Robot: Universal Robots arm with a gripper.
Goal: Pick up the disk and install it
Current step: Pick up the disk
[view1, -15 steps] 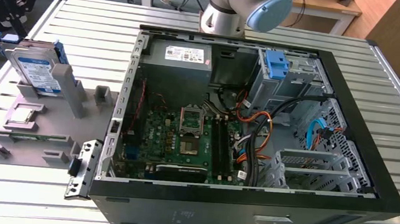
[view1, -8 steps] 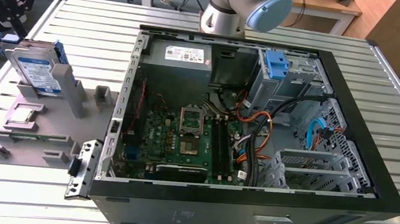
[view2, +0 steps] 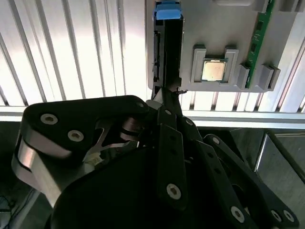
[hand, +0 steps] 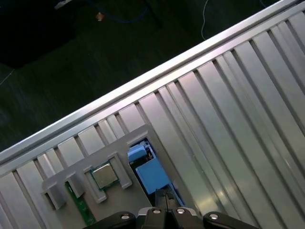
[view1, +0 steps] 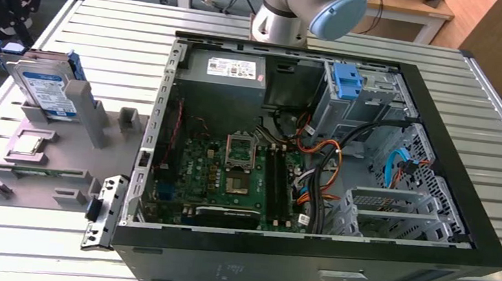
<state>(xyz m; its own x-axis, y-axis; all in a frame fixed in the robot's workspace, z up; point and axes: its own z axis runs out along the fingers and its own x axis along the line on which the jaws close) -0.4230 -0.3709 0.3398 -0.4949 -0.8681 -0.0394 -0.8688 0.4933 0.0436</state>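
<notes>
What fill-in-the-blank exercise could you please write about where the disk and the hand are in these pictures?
1. The disk has a carrier coloured ___.
2. It stands in the grey holder, on the exterior view's ___ of the case.
3. In the second wrist view the hand is ___ (open or shut).
Missing words: blue; left; shut.

Fingers (view2: pixel 167 126) are hanging pinched together over the disk (view2: pixel 167 52), which is standing on edge in the grey fixture (view2: pixel 214 28). On one side I'm getting open room over bare worktop (view2: pixel 71 52) slats. The other side is crowded by the fixture's posts (view2: pixel 199 64) around the chip (view2: pixel 213 70). Inside the case (view1: pixel 487 232), orange and black cables (view1: pixel 324 151) are crossing beside the drive cage (view1: pixel 364 113), narrowing the way in.
</notes>
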